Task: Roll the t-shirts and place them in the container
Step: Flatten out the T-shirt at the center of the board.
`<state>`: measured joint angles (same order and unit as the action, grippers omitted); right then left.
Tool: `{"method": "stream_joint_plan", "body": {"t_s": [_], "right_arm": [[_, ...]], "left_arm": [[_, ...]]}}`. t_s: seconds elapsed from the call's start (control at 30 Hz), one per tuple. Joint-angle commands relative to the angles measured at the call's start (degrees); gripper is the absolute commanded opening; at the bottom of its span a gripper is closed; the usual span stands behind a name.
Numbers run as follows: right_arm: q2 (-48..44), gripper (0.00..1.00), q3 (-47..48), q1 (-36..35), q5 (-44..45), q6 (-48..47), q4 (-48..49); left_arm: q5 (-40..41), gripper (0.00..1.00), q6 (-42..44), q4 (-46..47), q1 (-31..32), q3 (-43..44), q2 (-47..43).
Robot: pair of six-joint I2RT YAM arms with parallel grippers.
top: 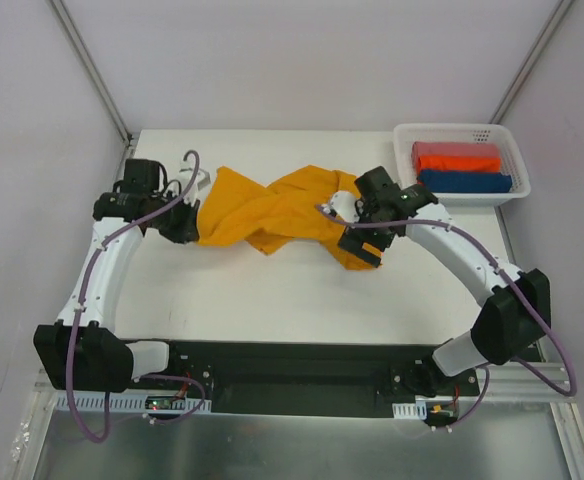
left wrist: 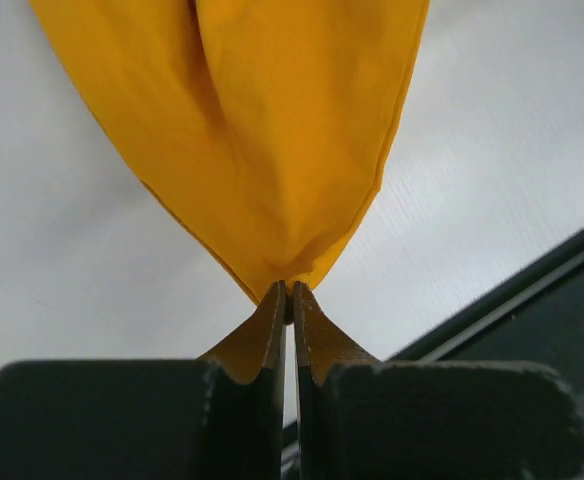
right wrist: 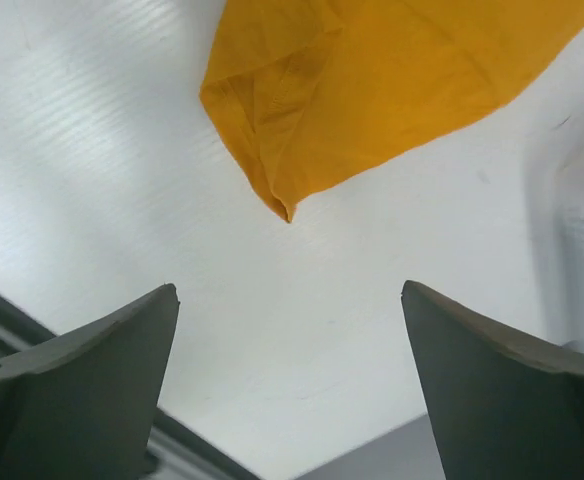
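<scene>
Top external: t-shirt (top: 272,212) lies twisted across the table's (top: 272,290) far half. Left gripper (left wrist: 287,292) pinches its left corner. Right gripper (right wrist: 290,288) gapes wide, shirt tip just ahead, not touching.

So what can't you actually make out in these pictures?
- Top view: the right arm covers the t-shirt's right end, and its sleeves are lost in the twisted cloth.
- Top view: the cloths in the basket are too small to identify.
- Left wrist view: the t-shirt runs past the top edge above the left fingers.
</scene>
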<state>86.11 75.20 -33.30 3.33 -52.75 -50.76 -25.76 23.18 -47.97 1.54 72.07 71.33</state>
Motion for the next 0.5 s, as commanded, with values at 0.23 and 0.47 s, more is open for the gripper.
{"method": "stream_joint_plan", "body": {"t_s": [0.23,0.47], "right_arm": [[6.1,0.87,15.8,18.4,-33.7,7.1,-10.1],[8.7,0.70,10.2,22.6,-33.2,-21.0,-14.6]], "left_arm": [[-0.3,0.00,0.2,-1.9,0.2,-7.2,5.7],[7.3,0.00,5.5,-1.0,0.1,-9.5,7.4]]}}
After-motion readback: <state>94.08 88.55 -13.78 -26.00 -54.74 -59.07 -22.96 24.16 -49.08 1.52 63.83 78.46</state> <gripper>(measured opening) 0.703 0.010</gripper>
